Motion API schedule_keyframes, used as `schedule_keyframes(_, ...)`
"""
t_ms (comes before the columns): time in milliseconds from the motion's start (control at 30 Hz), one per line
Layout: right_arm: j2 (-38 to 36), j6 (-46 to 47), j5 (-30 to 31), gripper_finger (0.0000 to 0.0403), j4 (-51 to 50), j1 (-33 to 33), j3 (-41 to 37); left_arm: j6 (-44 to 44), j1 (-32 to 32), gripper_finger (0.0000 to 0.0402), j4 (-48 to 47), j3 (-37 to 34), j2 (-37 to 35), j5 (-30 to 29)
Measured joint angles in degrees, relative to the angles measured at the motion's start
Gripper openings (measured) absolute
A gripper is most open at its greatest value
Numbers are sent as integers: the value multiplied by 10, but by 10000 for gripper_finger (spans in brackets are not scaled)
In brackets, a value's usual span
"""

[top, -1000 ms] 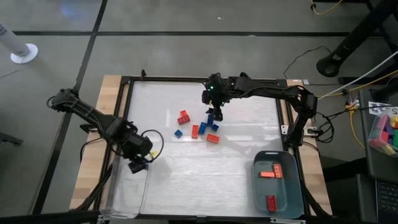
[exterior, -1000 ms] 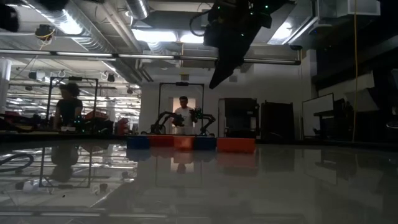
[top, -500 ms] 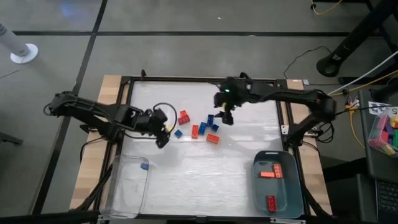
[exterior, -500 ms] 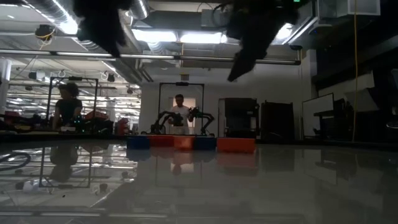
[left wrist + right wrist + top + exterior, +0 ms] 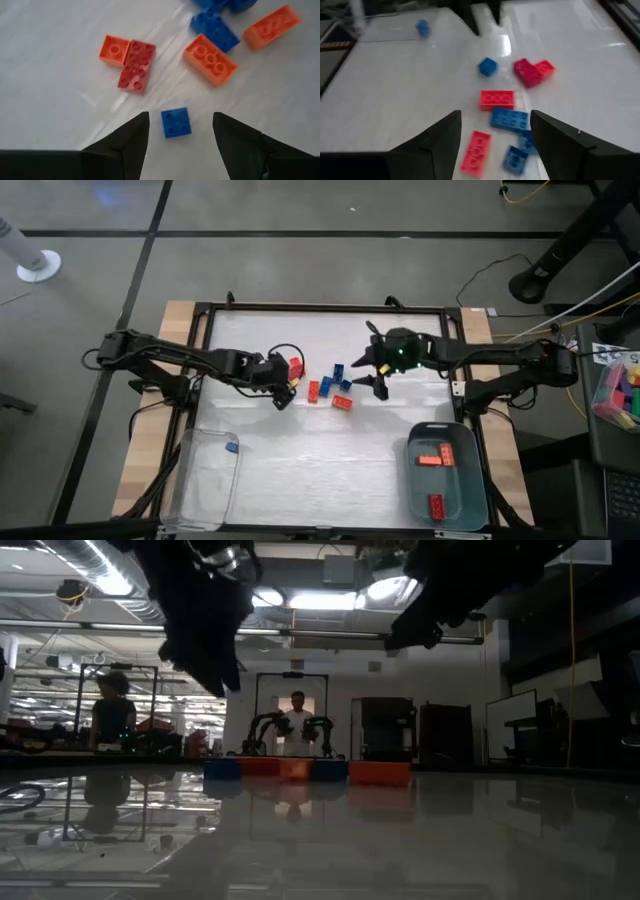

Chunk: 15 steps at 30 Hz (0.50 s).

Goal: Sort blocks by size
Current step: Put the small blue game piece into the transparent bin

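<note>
The blocks lie loose mid-table: a red long brick (image 5: 296, 367), an orange long brick (image 5: 314, 390), blue bricks (image 5: 340, 377) and another orange one (image 5: 342, 401). My left gripper (image 5: 283, 388) is open above the pile's left side. In the left wrist view its fingers (image 5: 181, 117) stand on either side of a small blue square brick (image 5: 176, 122) without touching it. My right gripper (image 5: 363, 372) is open and empty just right of the pile, above the table. Its wrist view (image 5: 496, 116) looks over a blue long brick (image 5: 510, 119) and red ones (image 5: 495, 99).
A clear bin (image 5: 190, 480) at the near left holds one small blue brick (image 5: 232, 447). A grey-blue tray (image 5: 462, 490) at the near right holds red long bricks (image 5: 434, 457). A black frame (image 5: 330, 307) borders the table. People stand in the room beyond (image 5: 296, 725).
My left gripper has gone from above the clear bin toward the far right, to the pile's left side; a small blue brick now lies in the bin. My right gripper has drawn off the pile toward the table's right edge and turned to point left.
</note>
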Motion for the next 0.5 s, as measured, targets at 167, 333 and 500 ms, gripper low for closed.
schedule_keyframes(167, 0, 1, 92, 237, 17, 57, 0, 16, 0, 208, 5, 0, 58, 0)
schedule_keyframes(333, 0, 1, 182, 237, 43, 114, 0, 17, 0, 208, 17, 0, 106, 26)
schedule_keyframes(500, 0, 17, 235, 237, 41, 152, 0, 30, 0, 208, 34, 0, 131, 28)
